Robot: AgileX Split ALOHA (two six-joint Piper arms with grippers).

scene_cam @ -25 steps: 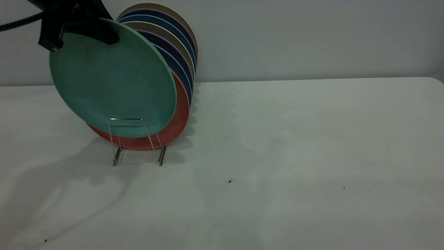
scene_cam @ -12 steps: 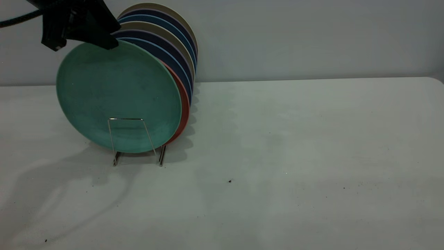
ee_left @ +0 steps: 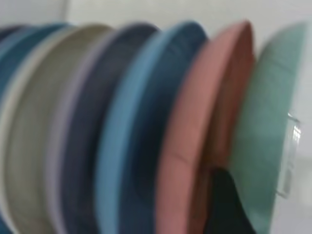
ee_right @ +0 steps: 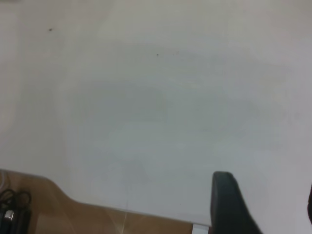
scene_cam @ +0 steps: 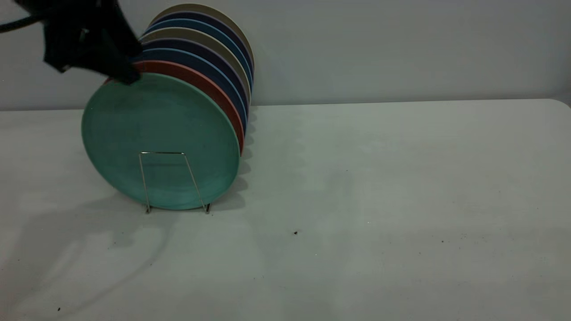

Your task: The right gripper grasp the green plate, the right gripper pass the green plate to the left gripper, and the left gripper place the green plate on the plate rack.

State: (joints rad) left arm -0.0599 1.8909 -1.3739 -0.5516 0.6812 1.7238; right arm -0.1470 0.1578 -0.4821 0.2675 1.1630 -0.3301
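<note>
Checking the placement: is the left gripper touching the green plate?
Touching. The exterior view shows the left gripper meeting the green plate at its top rim.

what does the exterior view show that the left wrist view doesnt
Only the exterior view shows the green plate's full round face, lower edge down in the rack.

Only the left wrist view shows the plates edge-on, with a dark finger between the green plate's rim and the pink plate.

Both show the left gripper at the green plate's upper rim, the pink plate directly behind, then the blue and beige plates.
</note>
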